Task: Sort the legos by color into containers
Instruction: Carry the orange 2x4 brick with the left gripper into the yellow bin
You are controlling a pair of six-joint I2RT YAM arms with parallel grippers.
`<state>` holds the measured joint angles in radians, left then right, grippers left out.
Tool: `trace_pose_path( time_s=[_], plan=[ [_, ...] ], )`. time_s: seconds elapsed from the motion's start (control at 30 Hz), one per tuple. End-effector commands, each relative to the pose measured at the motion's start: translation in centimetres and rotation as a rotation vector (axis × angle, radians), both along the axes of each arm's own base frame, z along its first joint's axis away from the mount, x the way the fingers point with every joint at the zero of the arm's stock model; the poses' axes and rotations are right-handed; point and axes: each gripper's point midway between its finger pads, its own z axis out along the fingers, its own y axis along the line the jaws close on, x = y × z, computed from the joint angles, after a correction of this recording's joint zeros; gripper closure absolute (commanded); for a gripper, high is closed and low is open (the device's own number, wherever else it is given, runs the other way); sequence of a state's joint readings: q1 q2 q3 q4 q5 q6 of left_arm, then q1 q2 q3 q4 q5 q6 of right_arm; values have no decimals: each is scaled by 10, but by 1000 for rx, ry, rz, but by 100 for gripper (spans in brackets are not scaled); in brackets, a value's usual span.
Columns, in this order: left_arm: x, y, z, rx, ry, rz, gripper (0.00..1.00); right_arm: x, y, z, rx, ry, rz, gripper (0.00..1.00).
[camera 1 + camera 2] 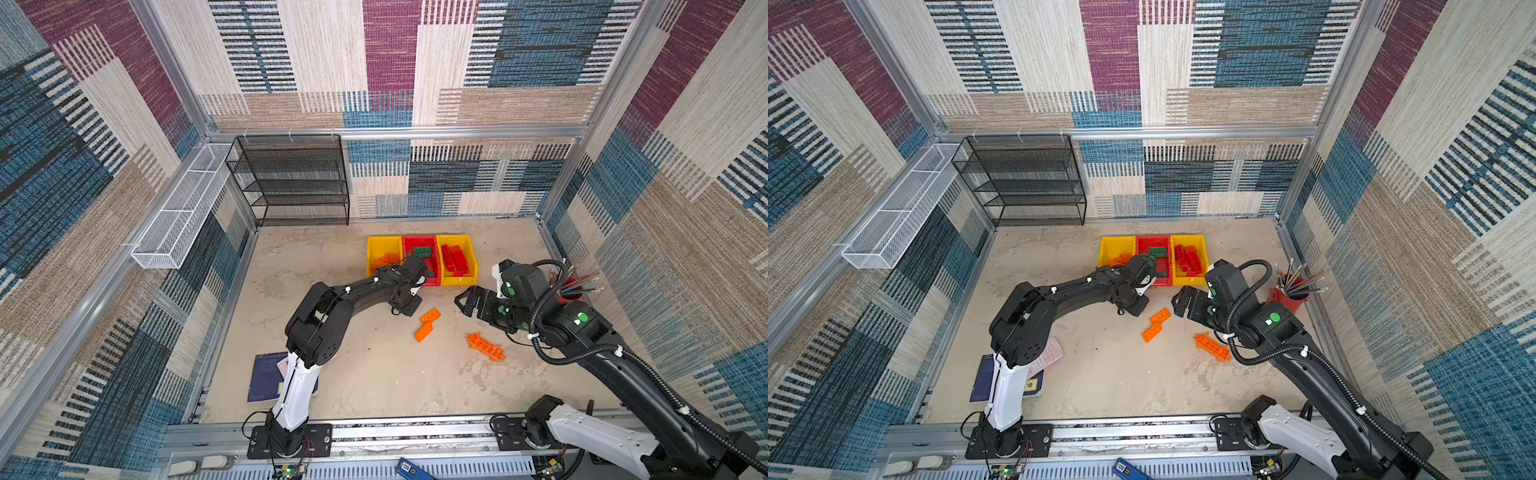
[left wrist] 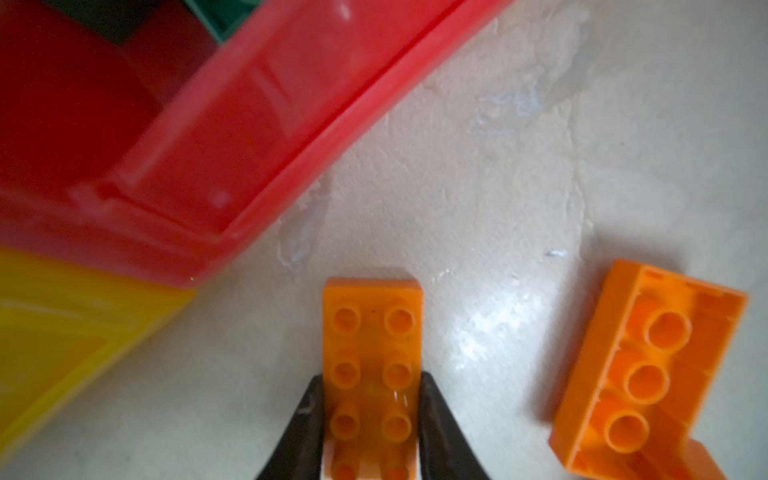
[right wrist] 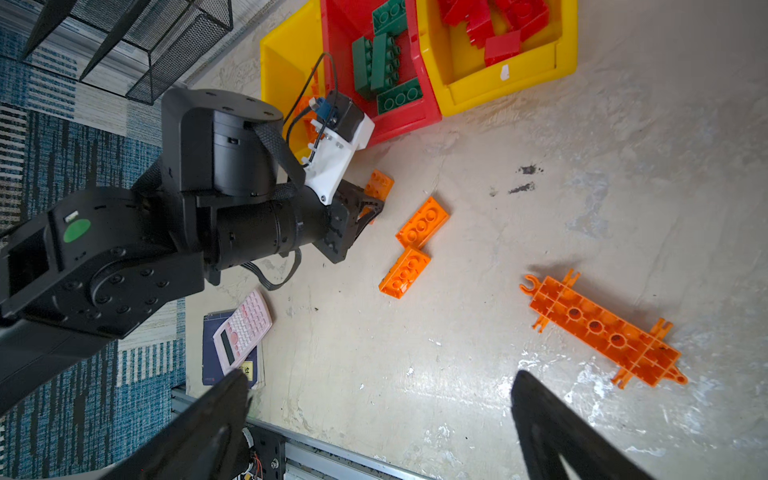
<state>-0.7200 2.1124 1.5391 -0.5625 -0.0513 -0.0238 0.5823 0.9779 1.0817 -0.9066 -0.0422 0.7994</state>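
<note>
From above, my left hand (image 1: 405, 308) hides the orange brick (image 2: 372, 328) it grips; its wrist view crops that brick and blurs the red bin (image 2: 216, 141) nearby.

1. You have a pink calculator (image 3: 243, 332) lying on a dark blue notebook (image 1: 266, 374), well left of the left fingers (image 2: 299, 424).
2. A red pencil cup (image 1: 1289, 301) stands upright, right of the right fingers (image 3: 208, 428).
3. A black mesh shelf (image 1: 297, 183) stands far beyond the left fingers.
4. A white wire basket (image 1: 178, 208) hangs farther left.

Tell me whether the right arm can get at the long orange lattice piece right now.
Probably yes. The right hand is open, and the lattice piece lies flat on the table close by, with nothing between them.
</note>
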Motion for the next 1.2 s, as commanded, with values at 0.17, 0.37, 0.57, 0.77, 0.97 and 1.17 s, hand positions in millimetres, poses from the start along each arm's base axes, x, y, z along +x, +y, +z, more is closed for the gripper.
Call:
trace_pose_path(
  time_s=[0.17,0.37,0.57,0.77,0.97,1.17],
  plan=[
    [-5,17,30,11,-36,10,71,6,4,7,35,-49,-4,0],
    [12,31,87,-74,-104,101,71,14,5,10,-8,-49,5,1],
    [58,61,132,-193,-133,296,71,21,10,15,-12,-74,22,0],
    [103,75,139,-208,-132,417,70,30,15,17,-29,-87,38,0],
    [129,74,118,-167,-98,441,70,36,15,20,-49,-106,33,0],
    [149,80,103,-162,-86,477,66,45,17,19,-74,-113,35,0]
  ],
)
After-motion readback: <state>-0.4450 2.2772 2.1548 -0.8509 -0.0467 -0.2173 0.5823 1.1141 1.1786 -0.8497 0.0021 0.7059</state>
